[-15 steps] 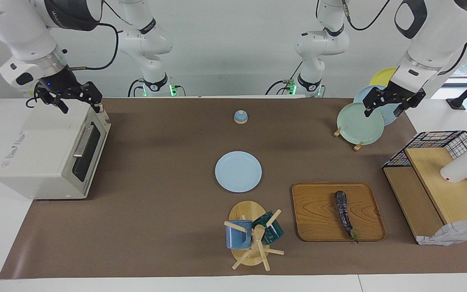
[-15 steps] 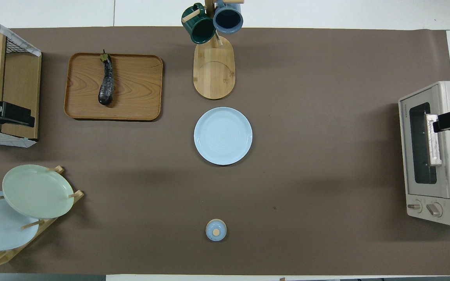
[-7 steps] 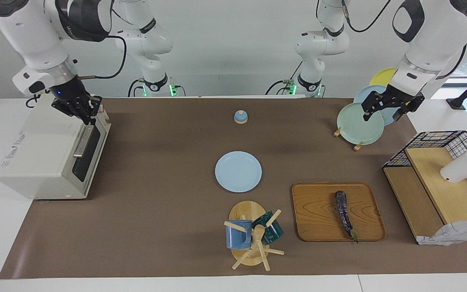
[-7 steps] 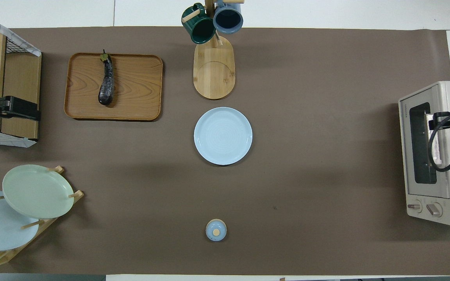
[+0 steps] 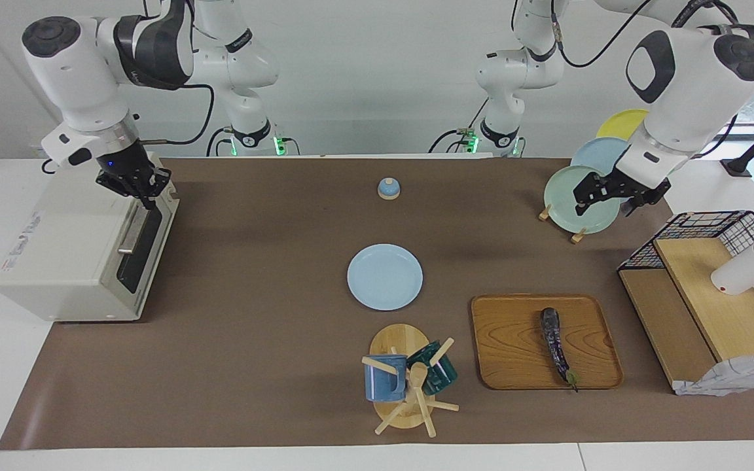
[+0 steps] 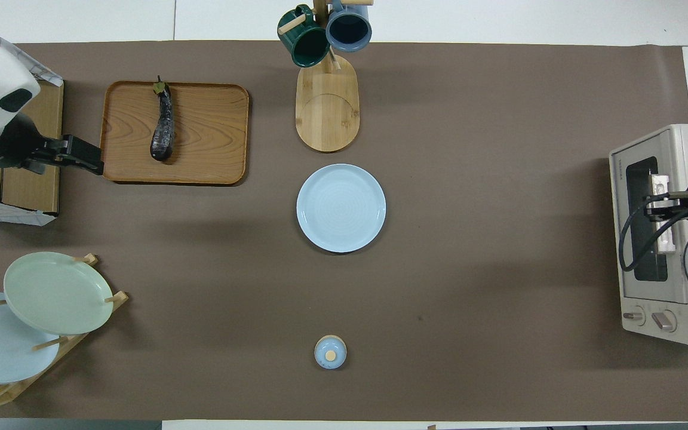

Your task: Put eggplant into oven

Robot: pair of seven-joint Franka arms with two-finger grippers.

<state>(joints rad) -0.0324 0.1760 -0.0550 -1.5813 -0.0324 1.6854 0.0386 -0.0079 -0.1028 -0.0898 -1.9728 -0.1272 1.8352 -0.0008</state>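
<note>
Right gripper (image 5: 144, 196) pinched closed at the boxy off-white toaster oven (image 5: 82, 252) door's top edge, left gripper (image 5: 606, 199) spread wide above the wooden tray's edge, slender dark purple eggplant (image 5: 557, 347) on the wooden tray (image 5: 514, 343) at five o'clock of the round blue plate (image 5: 385, 277).

We see the eggplant (image 5: 556, 345), long, slender and glossy dark purple-black, lying flat on a wooden tray (image 5: 514, 347) at the lower right of the facing view, its small green stem tip pointing toward the frame's bottom edge. The oven (image 5: 82, 252), a boxy off-white toaster oven, sits at the left of that view, its glass-windowed door with a metal bar handle closed.
</note>
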